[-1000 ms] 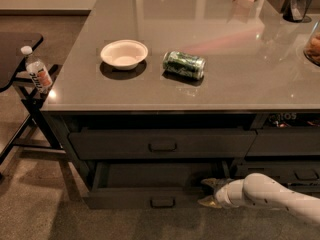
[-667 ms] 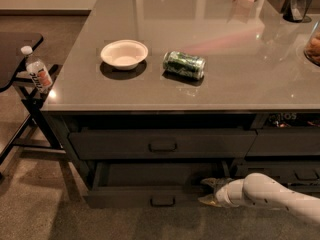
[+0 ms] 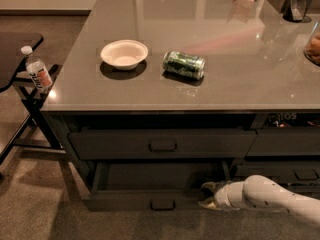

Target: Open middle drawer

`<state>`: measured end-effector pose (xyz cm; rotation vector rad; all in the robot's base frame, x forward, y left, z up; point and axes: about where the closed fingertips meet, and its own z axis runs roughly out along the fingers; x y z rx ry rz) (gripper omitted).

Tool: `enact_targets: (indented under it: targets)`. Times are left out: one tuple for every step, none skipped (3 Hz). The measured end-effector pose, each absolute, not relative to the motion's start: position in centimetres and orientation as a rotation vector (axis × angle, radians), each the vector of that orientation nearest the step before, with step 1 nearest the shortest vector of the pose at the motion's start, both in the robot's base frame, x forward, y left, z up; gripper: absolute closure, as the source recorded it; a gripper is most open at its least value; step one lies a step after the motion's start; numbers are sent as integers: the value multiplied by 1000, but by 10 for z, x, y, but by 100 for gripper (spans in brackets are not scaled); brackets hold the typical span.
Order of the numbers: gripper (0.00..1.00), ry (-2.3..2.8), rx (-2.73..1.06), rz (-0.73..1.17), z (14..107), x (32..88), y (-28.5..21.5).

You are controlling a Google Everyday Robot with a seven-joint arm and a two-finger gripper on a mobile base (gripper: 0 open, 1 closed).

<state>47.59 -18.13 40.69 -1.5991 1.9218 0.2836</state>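
The middle drawer (image 3: 125, 200) is a wide dark grey drawer with a small loop handle (image 3: 162, 204). It stands pulled out partway from the cabinet, and its dark flat inside (image 3: 160, 176) shows behind the front. My gripper (image 3: 204, 195), on a white arm coming from the lower right, is at the drawer's right front corner. Its fingers are closed, one above and one below the front's top edge. They touch the drawer.
Another wide drawer (image 3: 100, 144) with a loop handle sits above it. On the grey countertop (image 3: 225, 79) are a white bowl (image 3: 124, 53) and a green can (image 3: 184, 64) lying on its side. A water bottle (image 3: 37, 72) stands on a black chair at the left. Smaller drawers (image 3: 285, 143) are at the right.
The middle drawer's front and my gripper have shifted slightly toward the camera. Nothing else has moved.
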Motion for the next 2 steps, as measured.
enact_targets:
  targets:
    - [100,1922,-1599,284,410,476,-181]
    - [100,1926,-1571,269,417,474,-182]
